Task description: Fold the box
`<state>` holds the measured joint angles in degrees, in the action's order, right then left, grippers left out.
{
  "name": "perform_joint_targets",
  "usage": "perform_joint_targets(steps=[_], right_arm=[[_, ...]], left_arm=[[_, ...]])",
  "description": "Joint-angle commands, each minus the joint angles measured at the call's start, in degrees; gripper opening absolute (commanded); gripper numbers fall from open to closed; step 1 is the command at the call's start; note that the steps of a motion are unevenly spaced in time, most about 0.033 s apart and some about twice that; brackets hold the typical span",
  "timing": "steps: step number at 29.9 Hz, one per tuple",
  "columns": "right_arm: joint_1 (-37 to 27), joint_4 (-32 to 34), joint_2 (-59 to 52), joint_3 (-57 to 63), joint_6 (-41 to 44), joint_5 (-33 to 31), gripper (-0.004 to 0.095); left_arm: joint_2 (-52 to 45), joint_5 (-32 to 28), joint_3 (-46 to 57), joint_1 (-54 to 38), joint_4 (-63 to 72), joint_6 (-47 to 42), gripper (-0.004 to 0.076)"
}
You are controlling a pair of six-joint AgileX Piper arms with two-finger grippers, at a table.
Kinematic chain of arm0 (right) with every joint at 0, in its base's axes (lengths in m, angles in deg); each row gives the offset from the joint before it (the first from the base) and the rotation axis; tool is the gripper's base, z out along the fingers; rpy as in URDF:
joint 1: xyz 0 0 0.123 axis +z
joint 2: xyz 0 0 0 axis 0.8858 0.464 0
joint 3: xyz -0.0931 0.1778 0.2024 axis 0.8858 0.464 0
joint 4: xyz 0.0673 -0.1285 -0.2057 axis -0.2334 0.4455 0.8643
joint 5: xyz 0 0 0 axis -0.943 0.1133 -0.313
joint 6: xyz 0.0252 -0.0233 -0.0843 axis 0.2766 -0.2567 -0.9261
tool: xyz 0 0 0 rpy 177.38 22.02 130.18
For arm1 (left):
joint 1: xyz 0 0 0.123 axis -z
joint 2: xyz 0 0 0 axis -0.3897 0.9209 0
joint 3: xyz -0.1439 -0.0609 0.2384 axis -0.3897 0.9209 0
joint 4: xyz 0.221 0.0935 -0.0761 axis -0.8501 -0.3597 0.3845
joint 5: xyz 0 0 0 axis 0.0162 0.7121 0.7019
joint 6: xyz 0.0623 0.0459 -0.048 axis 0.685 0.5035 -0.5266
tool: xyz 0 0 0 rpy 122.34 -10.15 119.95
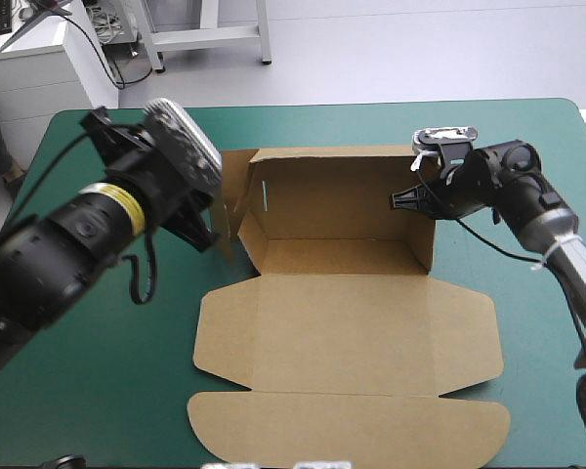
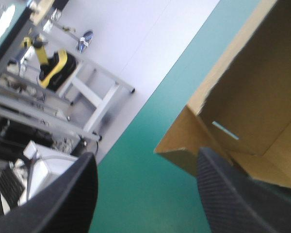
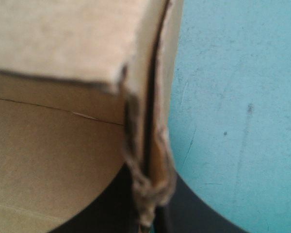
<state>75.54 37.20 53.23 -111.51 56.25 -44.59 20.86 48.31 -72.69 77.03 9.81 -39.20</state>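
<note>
While the right jaws are pinched on the right wall of the box [image 1: 337,191], which stands in the middle of the bench [image 1: 98,391] with its far walls raised and the lid [image 1: 347,337] flat toward the near edge, the left jaws stand wide apart well above the loose left flap [image 2: 184,145]. If the left arm [image 1: 68,234] pushes this flap crookedly, it may buckle; a hard pull on the right could tear the frayed corner [image 3: 148,189].

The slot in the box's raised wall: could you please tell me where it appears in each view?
High view: the slot, near the box's far left corner.
Left wrist view: the slot ahead of the left gripper, in the wall.
Right wrist view: not in it.
Shared landmark: the teal-green cover.
</note>
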Motion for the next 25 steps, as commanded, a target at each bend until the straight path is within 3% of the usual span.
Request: perform_joint_targets(steps=[1,5,9,12,17,25], right_arm=[[-3.75,-3.92,2.84,-7.22,-4.47,-3.44,-0.0019],[-5.72,-4.3,10.0,-13.61,-6.64,-7.98,-0.0019],[-5.67,-4.63,16.62,-18.75,-7.92,-8.93,-0.0019],[-5.67,-6.21,19.82,-20.91,-9.42,-8.93,-0.0019],[-5.67,-5.78,22.45,-21.06,-10.13,-8.72,-0.0019],[-5.67,-5.77,23.79,-21.06,-10.25,-7.71,-0.0019]], left_arm=[[-1.72,-1.51,-4.53,-10.22,5.97,1.36,0.0416],[-1.92,-1.2,-4.7,-25.05,16.72,4.19,0.0269],[-2.06,-2.45,-3.28,-38.63,34.67,8.07,0.0082],[-3.25,-4.37,1.32,-45.33,44.18,10.16,-0.0001],[-8.88,-8.74,15.36,-47.12,47.04,10.57,-0.0008],[-30.07,-25.45,44.26,-47.12,45.45,4.35,-0.0008]])
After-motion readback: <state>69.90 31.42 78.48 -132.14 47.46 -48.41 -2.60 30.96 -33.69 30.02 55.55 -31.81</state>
